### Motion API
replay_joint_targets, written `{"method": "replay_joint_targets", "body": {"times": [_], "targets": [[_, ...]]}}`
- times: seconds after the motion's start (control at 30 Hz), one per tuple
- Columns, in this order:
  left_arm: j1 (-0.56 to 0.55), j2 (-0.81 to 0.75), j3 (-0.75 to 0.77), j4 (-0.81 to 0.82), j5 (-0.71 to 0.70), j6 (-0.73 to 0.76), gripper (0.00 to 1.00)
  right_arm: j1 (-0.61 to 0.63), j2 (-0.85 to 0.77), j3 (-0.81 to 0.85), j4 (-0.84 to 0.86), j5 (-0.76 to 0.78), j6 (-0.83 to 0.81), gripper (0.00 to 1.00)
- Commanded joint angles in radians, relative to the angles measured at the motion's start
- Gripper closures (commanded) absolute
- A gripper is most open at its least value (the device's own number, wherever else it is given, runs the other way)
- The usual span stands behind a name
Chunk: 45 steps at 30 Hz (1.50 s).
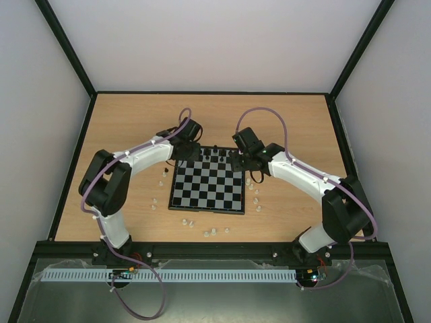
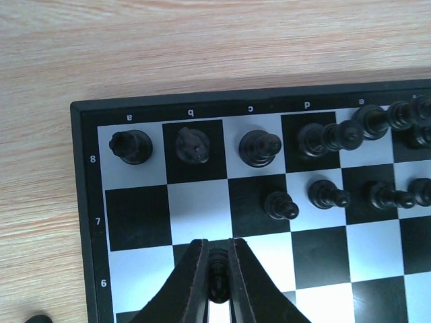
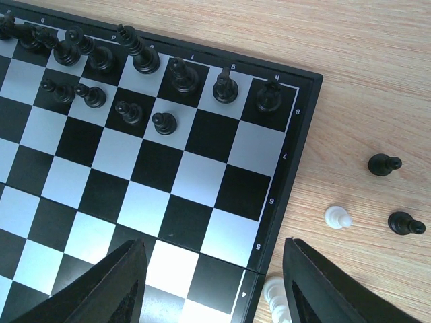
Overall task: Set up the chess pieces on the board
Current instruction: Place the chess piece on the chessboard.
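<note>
The worktop [image 1: 135, 121] carries the board [image 1: 202, 195] at its middle; black men [image 2: 259, 148] stand ranked along the board's side toward the far edge, and whitish pieces [image 1: 210, 232] lie scattered off it toward the near, left and right edges. The left hand [image 2: 217, 243] hangs over the board's far left corner, clamped on 1 black pawn [image 2: 217, 279]; the pawn seems upright, its base hidden by the fingers. The right hand [image 3: 214, 245] hovers over the board's right side, jaws apart, holding nothing; 2 loose black pawns [image 3: 384, 164] lie just beside it toward the right edge. 2 bare squares [image 2: 199, 208] end the pawn row on the left; they lie just ahead of the held pawn, toward the far edge, so I judge a short forward reach by the left hand suffices.
</note>
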Motion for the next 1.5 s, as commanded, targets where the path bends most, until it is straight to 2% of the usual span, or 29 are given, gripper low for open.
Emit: {"method": "replay_joint_targets", "body": {"times": [0.0, 1.13, 1.2, 1.47], "targets": [[-0.002, 0.033, 0.025, 0.006, -0.015, -0.005, 0.96, -0.004, -0.012, -0.010, -0.006, 0.005, 0.001, 0.44], [0.019, 0.112, 0.015, 0.074, -0.032, 0.001, 0.94, -0.004, 0.005, -0.011, -0.001, -0.003, -0.002, 0.44], [0.020, 0.110, 0.014, 0.073, -0.033, 0.001, 0.92, -0.004, 0.006, -0.012, -0.002, -0.004, -0.002, 0.44], [0.020, 0.085, 0.009, 0.065, -0.046, -0.004, 0.71, -0.004, 0.005, -0.013, 0.001, -0.010, -0.002, 0.44]]}}
